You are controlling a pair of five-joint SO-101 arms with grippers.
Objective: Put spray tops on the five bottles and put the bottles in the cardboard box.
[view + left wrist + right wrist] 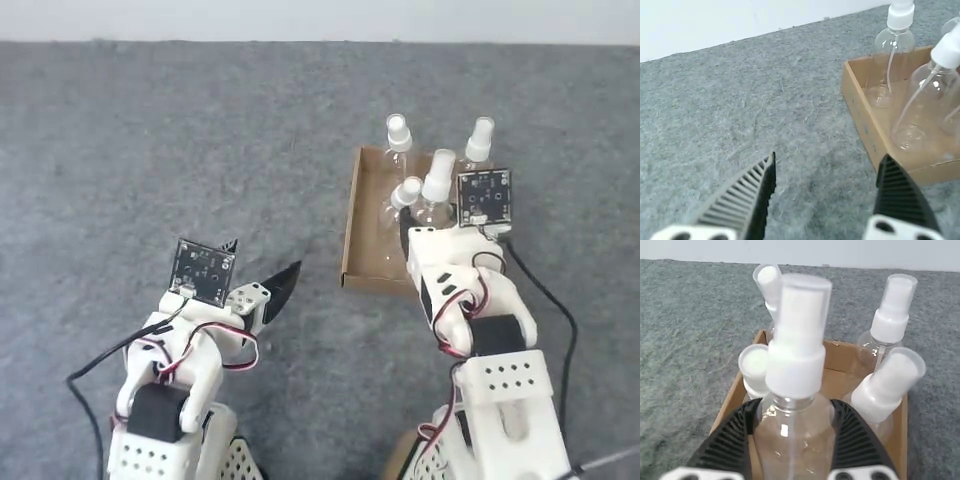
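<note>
The cardboard box (350,222) lies to the right of the table's middle. My right gripper (794,436) is shut on a clear bottle (792,415) with a white spray top (799,335), held upright in the box; in the high view that bottle (437,182) stands just ahead of the wrist. Around it are several more capped bottles: two at the far side (398,135) (480,140) and two nearer, one on each side. My left gripper (258,262) is open and holds nothing, over the grey felt to the left of the box (860,107).
Grey felt (150,150) covers the whole table, with free room left of the box. A pale wall (300,18) runs along the far edge. Cables (545,290) trail from both arms near the front.
</note>
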